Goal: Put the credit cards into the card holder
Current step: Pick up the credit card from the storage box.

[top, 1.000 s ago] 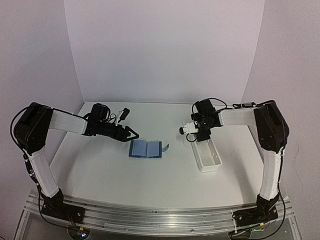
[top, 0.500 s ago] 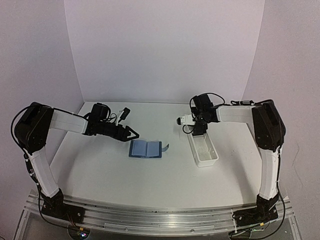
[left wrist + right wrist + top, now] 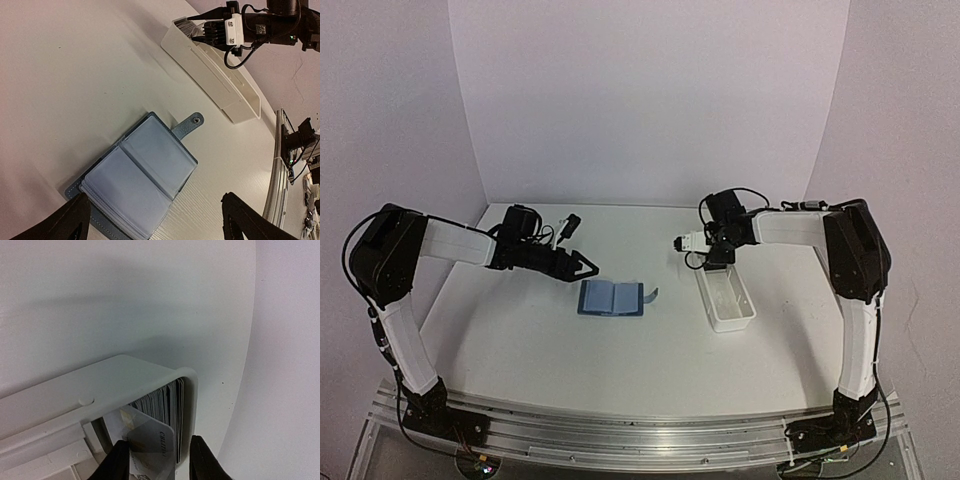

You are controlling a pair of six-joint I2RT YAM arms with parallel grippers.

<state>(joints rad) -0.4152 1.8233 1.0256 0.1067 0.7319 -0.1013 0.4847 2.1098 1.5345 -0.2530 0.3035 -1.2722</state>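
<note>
The card holder (image 3: 610,298) lies open on the table, pale blue pockets up, strap pointing right; it fills the low centre of the left wrist view (image 3: 135,180). My left gripper (image 3: 588,268) hovers open just above its far-left side, fingers straddling it without touching (image 3: 154,202). The credit cards (image 3: 162,405) stand as a stack on edge at the far end of the white tray (image 3: 100,385). One card (image 3: 155,440) leans out against my left finger. My right gripper (image 3: 157,447) straddles these cards, jaws half closed, with a dark gap beside the stack.
The long white tray (image 3: 730,312) lies right of the card holder, running near to far. White walls enclose the table on three sides.
My right gripper's jaws narrowed around the cards. The tray shifted slightly away. The left arm stayed still.
</note>
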